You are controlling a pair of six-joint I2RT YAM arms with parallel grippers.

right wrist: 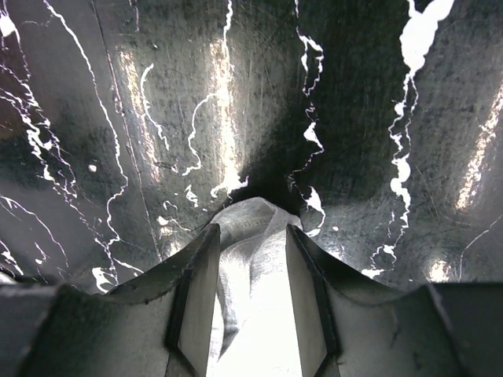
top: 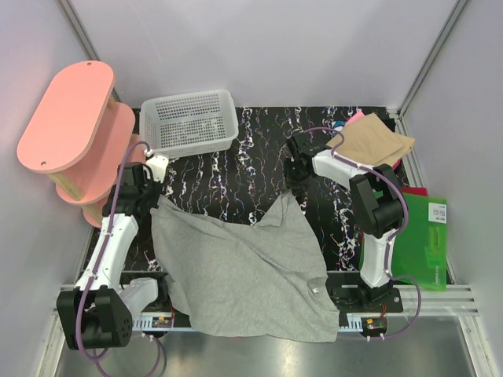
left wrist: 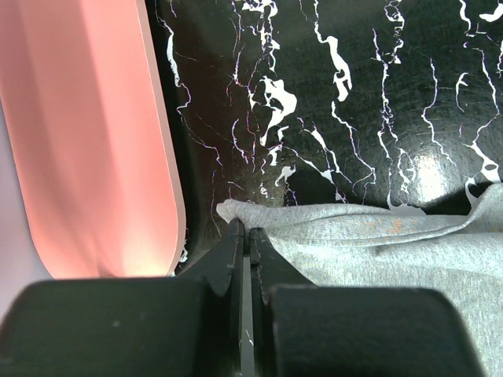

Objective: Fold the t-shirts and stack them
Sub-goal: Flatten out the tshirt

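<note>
Count by kind
One grey t-shirt (top: 236, 267), one tan t-shirt (top: 381, 141), one mesh basket (top: 194, 143), one pink shelf (top: 75, 114), one green board (top: 424, 236).

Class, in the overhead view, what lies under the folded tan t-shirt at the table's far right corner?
Beneath the tan t-shirt, pink cloth and blue cloth peek out; everything else under it is covered.

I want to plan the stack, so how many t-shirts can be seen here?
2 clear ones: a grey t-shirt spread in the near middle, and a folded tan t-shirt at the far right. Pink cloth peeking from under the tan one may be more, hidden.
</note>
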